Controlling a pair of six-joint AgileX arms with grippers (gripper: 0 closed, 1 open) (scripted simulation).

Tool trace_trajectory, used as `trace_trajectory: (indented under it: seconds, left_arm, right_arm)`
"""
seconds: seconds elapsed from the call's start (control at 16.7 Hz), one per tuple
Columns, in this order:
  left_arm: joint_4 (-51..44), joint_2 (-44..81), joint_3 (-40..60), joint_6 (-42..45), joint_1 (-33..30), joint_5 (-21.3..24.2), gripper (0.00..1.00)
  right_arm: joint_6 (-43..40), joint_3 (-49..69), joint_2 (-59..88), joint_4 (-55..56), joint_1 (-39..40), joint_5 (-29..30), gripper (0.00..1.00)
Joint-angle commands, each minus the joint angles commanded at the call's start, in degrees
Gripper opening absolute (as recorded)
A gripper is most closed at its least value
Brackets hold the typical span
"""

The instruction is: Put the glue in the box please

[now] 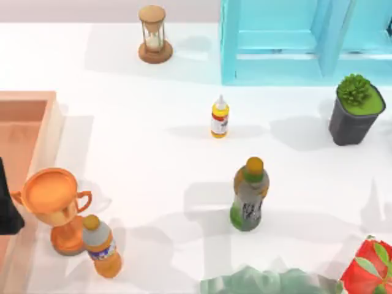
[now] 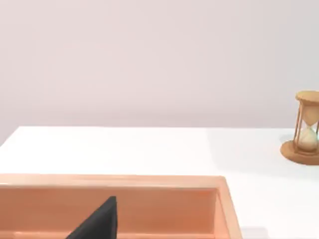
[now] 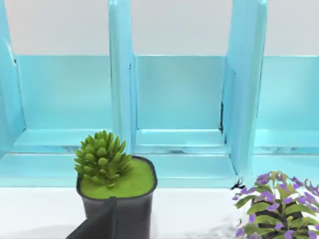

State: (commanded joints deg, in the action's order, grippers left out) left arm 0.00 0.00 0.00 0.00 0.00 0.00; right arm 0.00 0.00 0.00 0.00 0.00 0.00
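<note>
The glue (image 1: 220, 117) stands upright mid-table, well apart from the box (image 1: 52, 119) at the left edge. The left gripper (image 2: 97, 221) hangs over that box; the right gripper (image 3: 99, 221) faces a potted succulent (image 3: 114, 186) and a blue cabinet frame (image 3: 179, 99). Finger spread: can't tell.

The box (image 1: 24, 122) runs off the top view's left edge, its left side out of frame; a dark piece of the left arm (image 1: 7, 202) covers part of its floor; the blue frame (image 1: 294, 43) is clipped by the top and right edges; the red flowers (image 1: 367, 269) and pale green leaves (image 1: 263, 283) are cut by the bottom edge; the glue (image 1: 220, 117) label is too small to read; in the left wrist view the hourglass (image 2: 305, 128) is sliced by the edge; in the right wrist view a dark finger (image 3: 102, 221) hides part of the pot (image 3: 129, 209).
</note>
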Motion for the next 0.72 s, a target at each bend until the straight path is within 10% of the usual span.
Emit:
trace_trajectory:
  seconds: [0.72]
  left_arm:
    - [-0.6, 30.2, 22.3, -6.5, -16.7, -7.6, 1.00]
  right_arm:
    - [0.0, 0.0, 0.0, 0.0, 0.0, 0.0, 1.00]
